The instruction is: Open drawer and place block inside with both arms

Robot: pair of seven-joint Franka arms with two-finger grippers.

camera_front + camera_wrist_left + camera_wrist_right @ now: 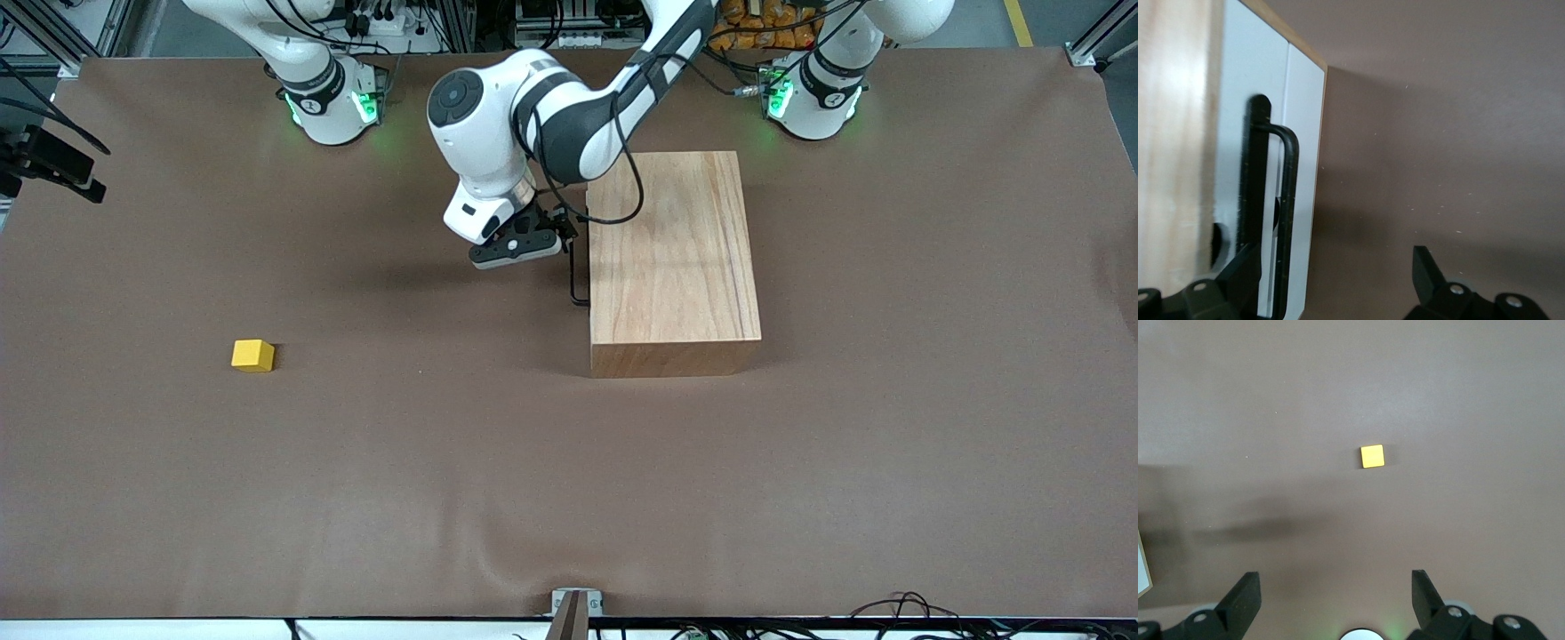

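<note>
Brown cloth covers the table [569, 498], and on it I count one wooden box [673, 258], one yellow block [253, 356] and two arms. My left gripper [544, 244] sits low at the box's white front, fingers spread wide: one finger [1245, 273] is right by the thin black handle [1290, 213], the other out over bare cloth, nothing gripped. The drawer [1271, 120] looks shut, its front flush with the box. Nothing stands between that gripper and the handle. The block lies on open cloth, well apart from the left gripper, toward the right arm's end of the table and nearer the front camera than the box. My right gripper [1335, 600] hangs high, at the left edge of the front view, jaws wide and empty, looking down on the block [1372, 456] from its wrist view. One drawer, one handle.
</note>
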